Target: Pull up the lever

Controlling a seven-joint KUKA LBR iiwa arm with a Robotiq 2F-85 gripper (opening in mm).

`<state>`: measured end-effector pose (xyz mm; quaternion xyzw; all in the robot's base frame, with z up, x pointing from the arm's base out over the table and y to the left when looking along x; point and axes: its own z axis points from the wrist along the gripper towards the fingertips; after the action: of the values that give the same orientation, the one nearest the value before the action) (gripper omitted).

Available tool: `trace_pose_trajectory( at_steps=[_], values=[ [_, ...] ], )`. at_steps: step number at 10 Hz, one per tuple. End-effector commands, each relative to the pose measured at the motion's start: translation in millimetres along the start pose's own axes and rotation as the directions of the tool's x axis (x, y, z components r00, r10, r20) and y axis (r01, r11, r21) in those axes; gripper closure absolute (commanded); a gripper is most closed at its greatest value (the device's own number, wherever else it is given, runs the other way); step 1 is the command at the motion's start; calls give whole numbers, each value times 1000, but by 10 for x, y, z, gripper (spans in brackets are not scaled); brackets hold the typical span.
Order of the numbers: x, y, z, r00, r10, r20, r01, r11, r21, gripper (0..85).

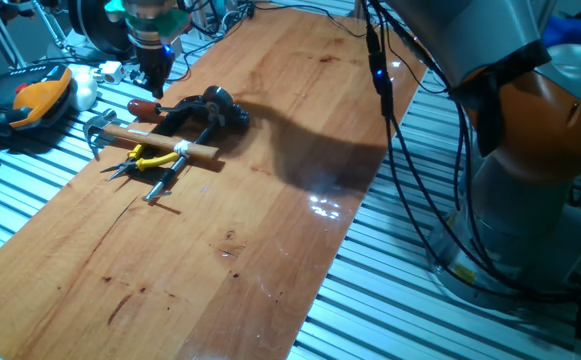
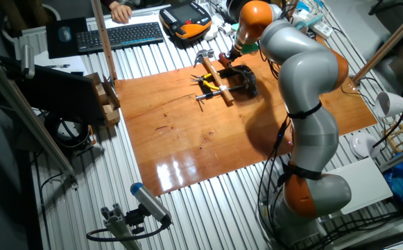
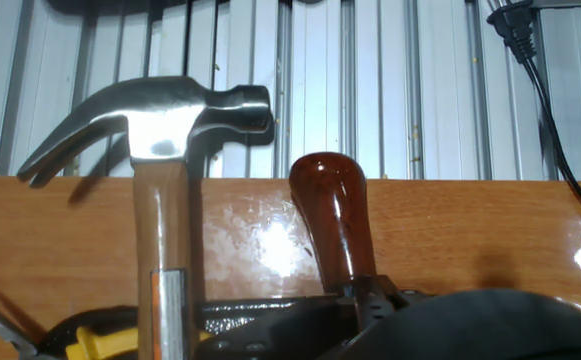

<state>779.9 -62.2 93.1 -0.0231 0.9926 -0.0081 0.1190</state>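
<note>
The lever (image 1: 142,105) lies near the middle of the wooden board's left edge. It has a glossy reddish-brown knob (image 3: 330,215) that runs into a dark metal fixture (image 1: 213,108). My gripper (image 1: 154,76) hangs just above and behind the knob, clear of it. Its dark fingers are too small and shadowed to show their spacing, and none appear in the hand view. In the other fixed view the lever (image 2: 226,61) sits right below the gripper (image 2: 234,51).
A hammer (image 1: 160,140) with a pale wooden shaft lies beside the lever, its steel head (image 3: 150,120) at the board's edge. Yellow pliers (image 1: 150,158) lie under the shaft. A teach pendant (image 1: 30,100) and cables (image 3: 540,90) rest on the slatted table beyond.
</note>
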Motion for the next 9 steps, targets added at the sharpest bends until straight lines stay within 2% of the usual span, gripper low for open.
trace_pose_trajectory(
  at_steps=[1,3,5,6,7,9],
  values=[
    [-23,-21,33,1000,-6,1,6,1000,-5,850],
    [-112,-82,50,1000,-20,4,20,1000,-20,850],
    [-135,-48,43,1000,-21,4,21,1000,-21,850],
    [-145,-26,26,998,-65,-6,64,997,-52,850],
    [-156,-16,3,999,-52,4,52,996,-71,510],
    [-153,24,-6,998,-40,42,42,998,-49,170]
  ],
)
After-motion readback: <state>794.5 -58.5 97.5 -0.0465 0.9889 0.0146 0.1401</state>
